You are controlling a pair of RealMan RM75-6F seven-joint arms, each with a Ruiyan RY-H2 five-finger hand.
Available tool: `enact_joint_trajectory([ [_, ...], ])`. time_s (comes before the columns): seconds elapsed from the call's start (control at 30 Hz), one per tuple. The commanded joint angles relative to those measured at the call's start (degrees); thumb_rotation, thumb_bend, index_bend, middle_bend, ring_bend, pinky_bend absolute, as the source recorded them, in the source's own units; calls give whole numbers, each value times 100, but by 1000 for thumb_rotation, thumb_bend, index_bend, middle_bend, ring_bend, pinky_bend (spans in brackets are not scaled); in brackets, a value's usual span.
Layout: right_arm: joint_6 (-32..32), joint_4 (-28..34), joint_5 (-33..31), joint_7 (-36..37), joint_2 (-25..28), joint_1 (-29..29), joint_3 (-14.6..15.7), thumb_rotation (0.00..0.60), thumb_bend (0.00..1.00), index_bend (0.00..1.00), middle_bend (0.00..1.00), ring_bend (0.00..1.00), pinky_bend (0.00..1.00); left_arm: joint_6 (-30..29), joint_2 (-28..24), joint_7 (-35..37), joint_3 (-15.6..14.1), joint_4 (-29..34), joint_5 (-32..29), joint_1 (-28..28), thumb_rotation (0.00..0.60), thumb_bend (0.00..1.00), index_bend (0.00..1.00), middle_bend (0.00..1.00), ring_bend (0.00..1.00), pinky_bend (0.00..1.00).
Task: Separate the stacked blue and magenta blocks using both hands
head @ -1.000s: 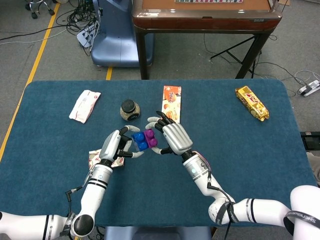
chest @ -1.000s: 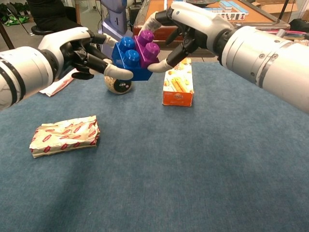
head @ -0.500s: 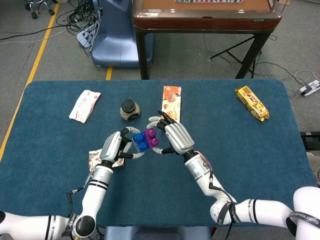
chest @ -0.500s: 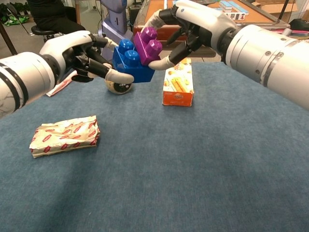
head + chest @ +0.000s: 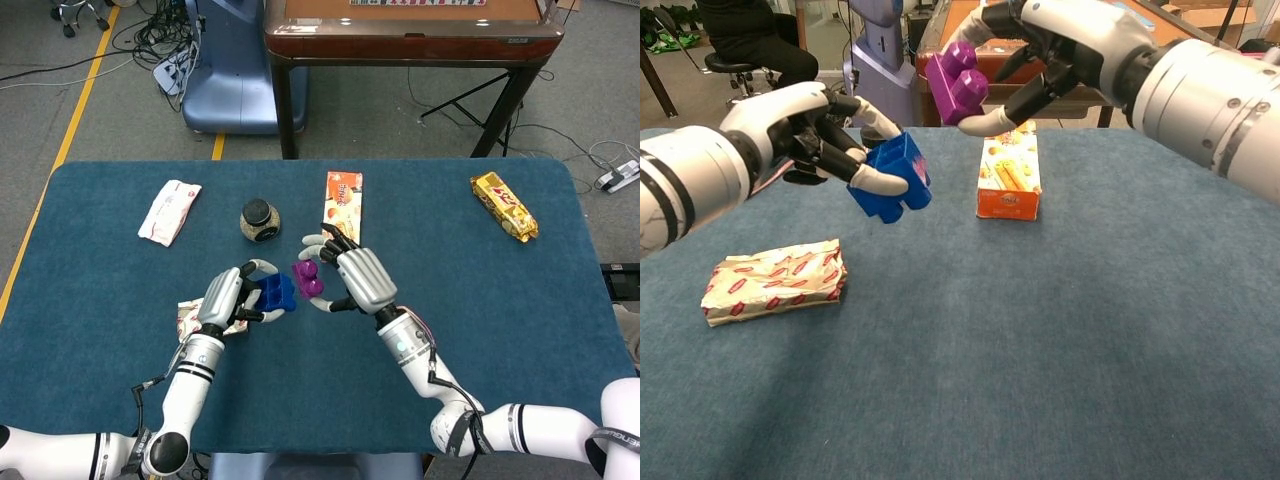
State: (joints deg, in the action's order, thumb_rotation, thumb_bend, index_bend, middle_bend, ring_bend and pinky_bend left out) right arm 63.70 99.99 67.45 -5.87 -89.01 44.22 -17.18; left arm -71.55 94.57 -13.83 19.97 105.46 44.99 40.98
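Chest view shows us the two blocks apart, both held above the blue table (image 5: 1060, 330). Our left hand (image 5: 815, 135) grips the blue block (image 5: 892, 182) between thumb and curled fingers, the block tilted. Our right hand (image 5: 1045, 50) pinches the magenta block (image 5: 958, 80), raised higher and to the right of the blue one, with a clear gap between them. From the head view we see the same: left hand (image 5: 225, 298) on the blue block (image 5: 274, 292), right hand (image 5: 362, 280) on the magenta block (image 5: 309, 278), just beside each other. Behind them stand an orange snack box (image 5: 1008, 177) and a small round jar (image 5: 260, 220); a crumpled red-and-white wrapper (image 5: 775, 280) lies near the left arm.
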Motion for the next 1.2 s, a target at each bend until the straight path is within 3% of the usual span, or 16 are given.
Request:
enact_joint_trajectory([
  [0.03,21,13,31,-7,62,-66,68,600,292,616,214,64,229,31,-23,-20,-62,-12,13,-31,600,0,692,926,1000,1000],
  [0.5,-112,-562,66,-252,186,-372,616,600,292,615,214,64,229,328,29,-253,-588,-185,178,-121,600,0,680,925,1000,1000],
  [0.67,-191,-842,21,-697,113,-408,828,600,268,600,200,58,228,389,28,-568,-774,-215,266,-76,600,0,554,918,1000,1000],
  [0.77,-211,-989,-35,-897,43,-428,886,600,148,433,175,41,218,345,17,-864,-904,-224,339,-46,600,0,350,915,1000,1000],
  [0.83,-264,-1028,-85,-975,43,-435,911,600,36,264,157,30,208,302,7,-1070,-978,-222,370,-27,600,0,203,913,1000,1000],
  [0.93,-311,-1001,-131,-1030,101,-460,914,600,0,34,138,17,197,135,2,-1487,-1118,-263,535,2,600,0,20,886,1000,1000],
  [1.07,-258,-849,-55,-964,268,-531,894,600,0,0,130,14,194,-126,5,-1653,-1208,-311,875,-69,600,0,0,807,968,1000],
  [1.2,-82,-610,84,-978,549,-675,930,600,0,0,111,13,194,-252,-225,-1752,-1305,-227,1126,-173,600,0,0,677,867,1000],
])
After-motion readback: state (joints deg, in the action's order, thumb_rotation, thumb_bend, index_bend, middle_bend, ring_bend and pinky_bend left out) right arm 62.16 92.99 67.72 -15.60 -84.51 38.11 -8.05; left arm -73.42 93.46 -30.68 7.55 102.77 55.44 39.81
